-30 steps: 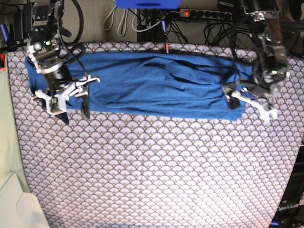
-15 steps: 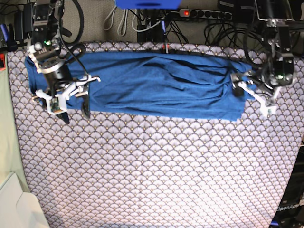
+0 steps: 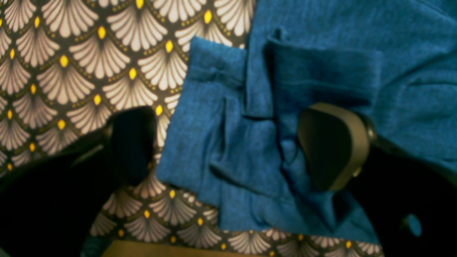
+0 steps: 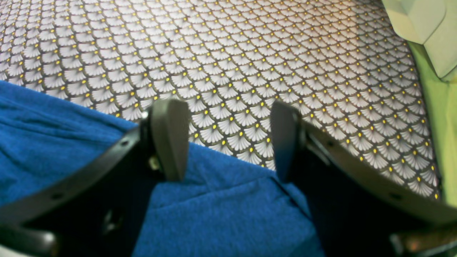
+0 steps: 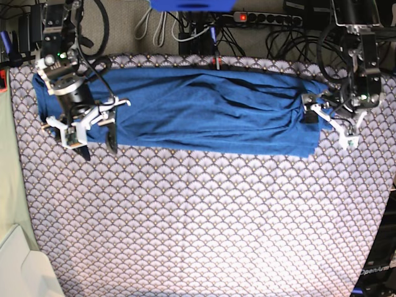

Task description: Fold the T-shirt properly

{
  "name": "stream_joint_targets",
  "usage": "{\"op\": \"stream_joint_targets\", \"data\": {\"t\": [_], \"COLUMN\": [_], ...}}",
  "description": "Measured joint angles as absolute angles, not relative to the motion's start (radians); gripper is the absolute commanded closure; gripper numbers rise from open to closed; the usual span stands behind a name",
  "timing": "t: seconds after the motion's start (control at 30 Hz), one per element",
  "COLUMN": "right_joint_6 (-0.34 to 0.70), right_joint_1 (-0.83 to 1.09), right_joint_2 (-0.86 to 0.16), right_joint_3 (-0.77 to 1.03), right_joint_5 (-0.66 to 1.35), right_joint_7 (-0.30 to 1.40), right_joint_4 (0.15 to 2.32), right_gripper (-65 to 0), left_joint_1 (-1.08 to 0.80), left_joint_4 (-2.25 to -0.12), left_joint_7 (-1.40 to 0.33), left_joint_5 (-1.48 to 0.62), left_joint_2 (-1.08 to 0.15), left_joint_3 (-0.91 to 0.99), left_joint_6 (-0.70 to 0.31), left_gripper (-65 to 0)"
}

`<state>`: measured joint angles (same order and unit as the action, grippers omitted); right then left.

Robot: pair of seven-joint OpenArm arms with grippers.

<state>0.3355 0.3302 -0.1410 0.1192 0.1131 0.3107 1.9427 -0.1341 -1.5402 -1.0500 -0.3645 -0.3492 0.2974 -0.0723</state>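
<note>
The blue T-shirt (image 5: 204,111) lies folded into a long band across the back of the table. My left gripper (image 5: 328,127) is at its right end in the base view. In the left wrist view, the left gripper (image 3: 232,146) is open wide. One finger (image 3: 332,142) rests over the T-shirt (image 3: 321,53) and the other finger (image 3: 132,142) is over the tablecloth, with layered cloth edges between them. My right gripper (image 5: 98,145) hangs over the band's left end. The right gripper (image 4: 228,142) is open above the T-shirt (image 4: 53,142) edge and holds nothing.
A grey scallop-patterned tablecloth (image 5: 204,216) covers the table. Cables and a power strip (image 5: 266,18) run behind the back edge. A pale box (image 5: 25,272) sits at the front left corner, with a green surface (image 4: 442,107) beside the cloth.
The left gripper has shifted a little to the right and toward the back at the shirt's end. The right arm and the shirt have not moved.
</note>
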Motion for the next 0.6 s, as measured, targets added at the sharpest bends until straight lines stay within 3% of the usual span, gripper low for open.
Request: {"op": "stream_joint_targets", "data": {"t": [0.6], "right_joint_6": [0.336], "right_joint_1": [0.330], "right_joint_2": [-0.141], "right_joint_3": [0.119], "right_joint_5": [0.113], "right_joint_7": [0.310], "right_joint_4": [1.943], "right_gripper": [-37.0], "left_joint_1": [-0.124], "left_joint_4": [-1.523], "left_joint_7": [-0.961], "left_joint_5": [-0.345], "left_joint_2": [-0.312], "left_joint_3": [0.235], "left_joint_6": [-0.057], "left_gripper": [-65.0]}}
